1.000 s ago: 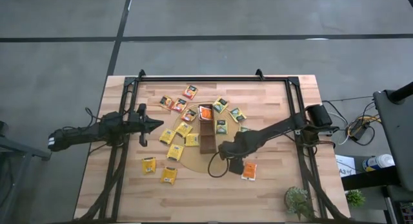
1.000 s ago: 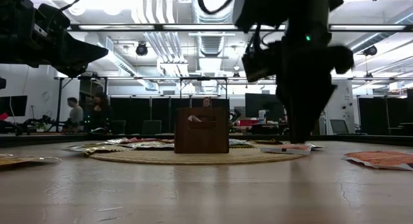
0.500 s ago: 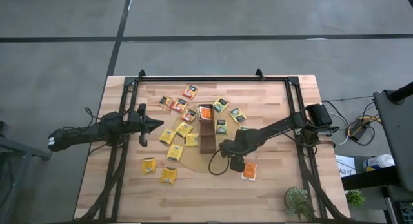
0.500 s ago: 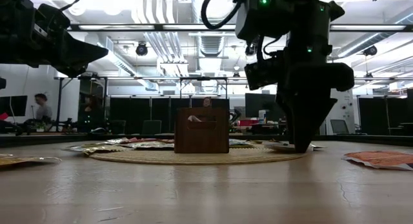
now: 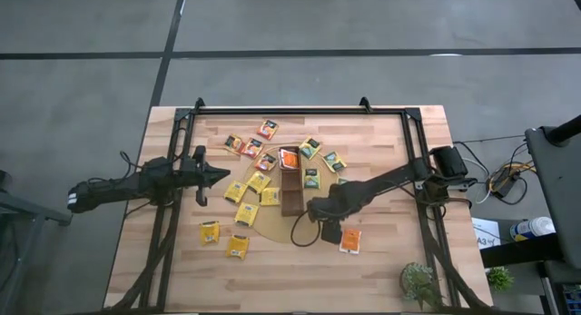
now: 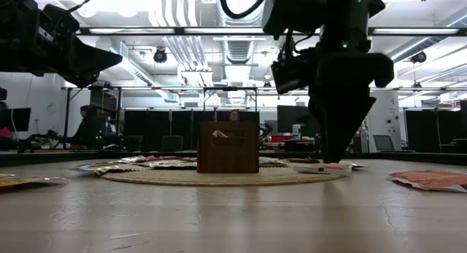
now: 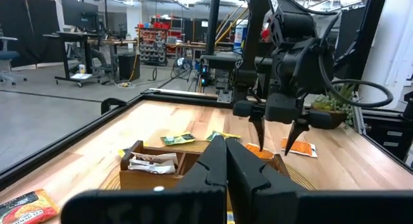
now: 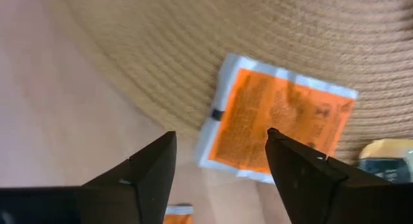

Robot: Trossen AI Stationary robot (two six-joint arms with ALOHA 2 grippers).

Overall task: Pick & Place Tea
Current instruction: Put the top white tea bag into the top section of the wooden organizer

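So the right gripper [image 8: 219, 162] is hanging just above an orange tea sachet [image 8: 274, 124] that's lying half on the edge of the round woven mat [image 8: 213, 43] and half on the bare worktop [image 5: 390, 142], right beside the long dark-brown tray [image 5: 290, 190] sitting on that mat. Its jaws are spread wide with nothing between them, one finger either side of the sachet's near edge, so it looks like it's lining up for a grab and hasn't pinched anything yet.

The left gripper [image 5: 218, 176] is just parked well off to the far side of the tray, fingers pressed together, holding nothing.

Progress-wise, this is looking pretty early. The tray has an orange sachet [image 5: 289, 159] sitting at one end, and the left wrist view shows what look like a couple of pale ones [image 7: 150, 163] tucked in a compartment, but it's hard to count. Everything else is still loose: a bunch of yellow sachets [image 5: 247, 197] scattered on and around the mat on the left arm's side of the tray, a few green-and-yellow ones [image 5: 311, 177] just beside the tray, and another orange one [image 5: 350, 241] lying on the worktop near the right gripper. Most of the sorting is still waiting to happen.
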